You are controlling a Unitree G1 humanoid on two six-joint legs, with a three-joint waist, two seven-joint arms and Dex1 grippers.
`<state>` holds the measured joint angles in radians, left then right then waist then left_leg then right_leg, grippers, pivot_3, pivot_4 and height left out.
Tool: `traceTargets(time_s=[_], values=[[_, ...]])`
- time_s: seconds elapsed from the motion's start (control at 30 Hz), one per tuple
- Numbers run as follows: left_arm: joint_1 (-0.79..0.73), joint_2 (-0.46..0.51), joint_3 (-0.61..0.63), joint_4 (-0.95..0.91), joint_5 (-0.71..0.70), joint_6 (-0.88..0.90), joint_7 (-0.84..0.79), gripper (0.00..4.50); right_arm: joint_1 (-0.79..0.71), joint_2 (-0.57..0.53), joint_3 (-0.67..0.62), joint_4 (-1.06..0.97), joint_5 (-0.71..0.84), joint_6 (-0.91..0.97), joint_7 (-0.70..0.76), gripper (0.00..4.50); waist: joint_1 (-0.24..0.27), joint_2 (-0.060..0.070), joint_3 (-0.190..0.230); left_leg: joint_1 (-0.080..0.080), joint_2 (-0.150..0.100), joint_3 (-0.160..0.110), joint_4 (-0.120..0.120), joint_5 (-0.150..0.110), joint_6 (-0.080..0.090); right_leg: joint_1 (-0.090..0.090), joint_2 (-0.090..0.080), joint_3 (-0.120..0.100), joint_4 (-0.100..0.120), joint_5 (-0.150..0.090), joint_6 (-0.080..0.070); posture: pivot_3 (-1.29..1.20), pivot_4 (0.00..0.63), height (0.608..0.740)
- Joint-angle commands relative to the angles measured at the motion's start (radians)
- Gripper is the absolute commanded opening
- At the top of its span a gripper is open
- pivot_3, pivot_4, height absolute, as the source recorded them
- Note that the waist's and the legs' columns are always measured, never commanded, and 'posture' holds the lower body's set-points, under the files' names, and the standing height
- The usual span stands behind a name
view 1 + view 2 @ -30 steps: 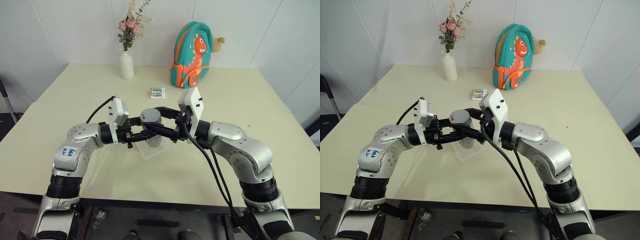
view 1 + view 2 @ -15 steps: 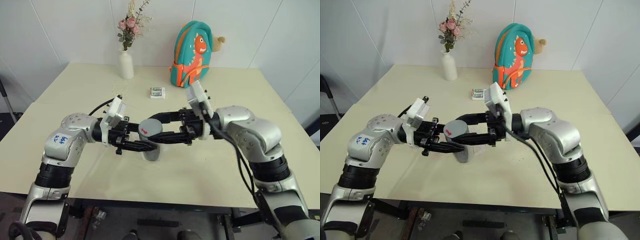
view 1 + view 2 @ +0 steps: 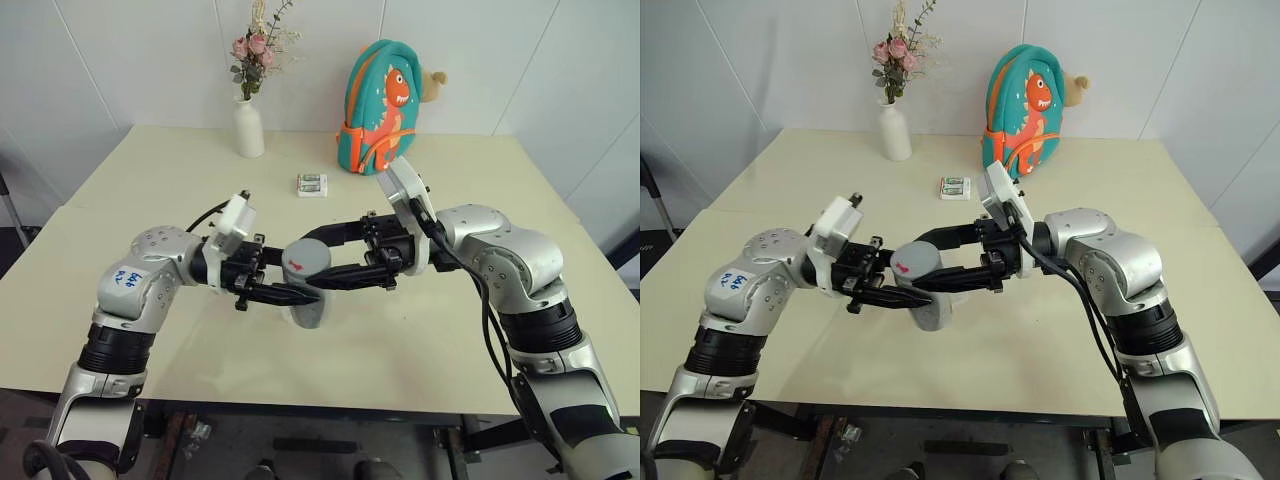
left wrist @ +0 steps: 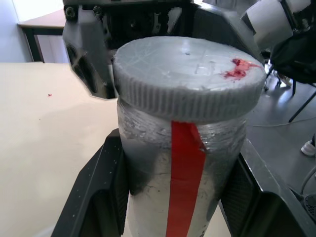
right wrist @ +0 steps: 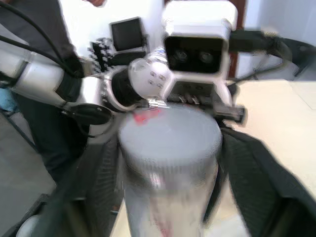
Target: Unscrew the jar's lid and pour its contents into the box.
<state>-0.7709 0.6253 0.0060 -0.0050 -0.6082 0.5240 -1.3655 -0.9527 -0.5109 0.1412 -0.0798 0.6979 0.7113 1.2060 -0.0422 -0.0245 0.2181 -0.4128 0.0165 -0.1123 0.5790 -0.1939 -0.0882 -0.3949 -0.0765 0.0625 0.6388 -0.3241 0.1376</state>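
The jar (image 3: 308,310) hangs above the table with a red strip down its cloudy wall (image 4: 183,168). My left gripper (image 3: 298,292) comes in from the left and is shut on the jar's body just under the cap. The grey lid (image 3: 305,258) sits on top of the jar and carries a red smear (image 4: 237,69). From the right, my right gripper (image 3: 310,262) reaches level across the lid. Its two fingers (image 5: 247,168) stand open on either side of the lid, with a small gap on each side. The contents are hidden inside the jar. The box is mostly hidden from view.
A white vase with flowers (image 3: 249,130) stands at the back of the cream table (image 3: 480,190). A teal dinosaur backpack (image 3: 385,95) stands beside it. A small white-and-green packet (image 3: 313,184) lies in front of them, beyond my arms.
Both wrists have turned and the jar has come slightly up and toward me. My right gripper, shut on the lid before, has spread its fingers. The box under the jar still shows in part.
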Motion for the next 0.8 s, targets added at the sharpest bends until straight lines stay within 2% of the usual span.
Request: traceTargets(time_s=[0.03,0.33,0.5,0.8], values=[[0.001,0.005,0.036,-0.027,-0.036,-0.001,0.008,2.06,-0.007,0.000,-0.040,-0.033,0.022,0.014,-0.016,4.47,0.000,0.000,0.000,0.000,0.000,0.000,0.000,0.000,0.000,0.000,0.000,0.000,0.000,0.000,0.000,0.00,0.150,0.740],[0.063,0.024,0.059,-0.067,-0.032,-0.003,0.070,2.06,-0.009,0.037,-0.083,-0.065,-0.012,-0.021,-0.156,4.47,-0.001,0.000,0.000,0.000,0.000,0.000,0.000,0.000,0.000,0.000,0.000,0.000,0.000,0.000,0.000,0.00,0.150,0.740],[0.069,0.011,0.041,-0.076,-0.024,-0.011,0.097,2.06,-0.003,0.079,-0.085,-0.096,0.037,0.020,-0.186,4.47,-0.001,0.000,0.000,0.000,0.000,0.000,0.000,0.000,0.000,0.000,0.000,0.000,0.000,0.000,0.000,0.00,0.150,0.740],[0.063,0.007,0.029,-0.070,-0.018,-0.019,0.112,2.06,-0.010,0.106,-0.021,-0.137,-0.012,0.038,-0.236,4.47,-0.002,0.000,0.000,0.000,0.000,0.000,0.000,0.000,0.000,0.000,0.000,0.000,0.001,0.000,0.000,0.00,0.150,0.740]])
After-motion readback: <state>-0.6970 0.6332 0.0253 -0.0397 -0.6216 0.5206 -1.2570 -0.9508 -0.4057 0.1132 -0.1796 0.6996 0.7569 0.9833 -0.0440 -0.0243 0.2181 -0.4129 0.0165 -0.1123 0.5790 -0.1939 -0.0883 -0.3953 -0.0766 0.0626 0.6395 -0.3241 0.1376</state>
